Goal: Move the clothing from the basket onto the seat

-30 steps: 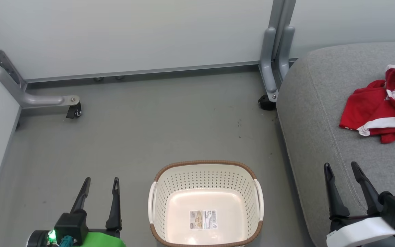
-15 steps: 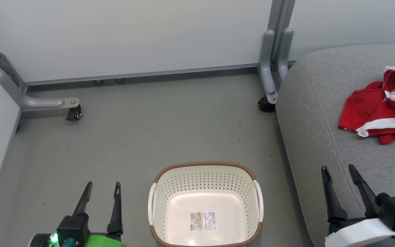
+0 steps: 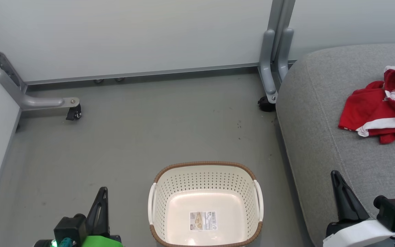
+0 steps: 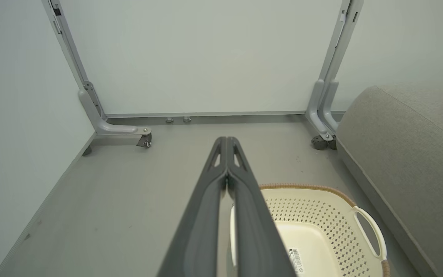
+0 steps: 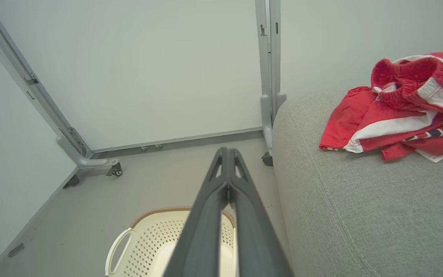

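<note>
The grey floor [image 3: 132,137] is taken in first, with the cream basket [image 3: 204,180] stood upright on it. Beyond the basket, pale partition panels [image 3: 132,34] are carried on a grey metal frame [image 3: 273,61]. Just to the right of the basket the big grey seat [image 3: 321,137] is seen, rounded corner and stitched seam on show. And there is the red clothing [image 3: 379,109]: it is laid in a crumpled heap on the seat, well apart from the basket, to its right and further back, with white stripes and trim turned up. The basket's brown woven-look rim and two side handles are shown, and its bare bottom is brightly lit. Left of the basket, the left pincer [image 3: 103,192] is held low over the floor, its two dark fingers pressed together; the tips are seen touching in the left wrist view. Right of the basket, by the seat's front edge, the right pincer [image 3: 336,176] is likewise pressed together, tip to tip. A barcode sticker [image 3: 203,220] is stuck flat on the basket's bottom. Smallest of all, a black caster [image 3: 74,112] is found beyond the basket to the left and a second caster [image 3: 265,103] beyond it to the right, both under the frame.
</note>
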Tool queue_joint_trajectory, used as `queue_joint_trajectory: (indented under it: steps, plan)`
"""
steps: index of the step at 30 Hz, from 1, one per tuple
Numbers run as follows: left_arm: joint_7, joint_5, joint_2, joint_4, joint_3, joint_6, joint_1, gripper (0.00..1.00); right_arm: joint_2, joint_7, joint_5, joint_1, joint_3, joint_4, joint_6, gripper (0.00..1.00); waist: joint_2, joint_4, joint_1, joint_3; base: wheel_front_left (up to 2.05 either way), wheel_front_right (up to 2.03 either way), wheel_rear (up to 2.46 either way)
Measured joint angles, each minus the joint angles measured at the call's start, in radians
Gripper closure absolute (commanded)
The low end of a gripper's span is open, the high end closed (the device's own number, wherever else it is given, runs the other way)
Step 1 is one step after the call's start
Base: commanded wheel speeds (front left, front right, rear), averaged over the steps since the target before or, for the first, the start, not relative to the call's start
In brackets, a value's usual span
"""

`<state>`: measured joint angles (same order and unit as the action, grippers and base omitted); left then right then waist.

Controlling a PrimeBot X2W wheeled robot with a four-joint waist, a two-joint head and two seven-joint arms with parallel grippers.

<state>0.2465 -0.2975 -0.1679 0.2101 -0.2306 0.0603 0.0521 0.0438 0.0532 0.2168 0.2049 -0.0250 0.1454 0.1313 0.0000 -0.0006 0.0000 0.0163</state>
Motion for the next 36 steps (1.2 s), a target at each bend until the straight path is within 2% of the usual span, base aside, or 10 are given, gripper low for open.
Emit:
queue_joint_trajectory:
  steps: [18, 36]
  plan:
    - [-0.079, -0.314, 0.024, 0.016, 0.071, -0.044, -0.017, 1.0, 0.02, -0.017, 0.351, -0.059, 0.006, -0.095, 0.0, 1.0, 0.0, 0.0, 0.0, -0.002, 0.0, 0.0, 0.0]
    - [-0.144, -0.564, 0.041, 0.019, 0.134, -0.079, -0.048, 1.0, 0.032, -0.036, 0.624, -0.116, 0.005, -0.166, -0.001, 1.0, 0.0, 0.0, 0.0, -0.004, 0.0, 0.0, 0.0]
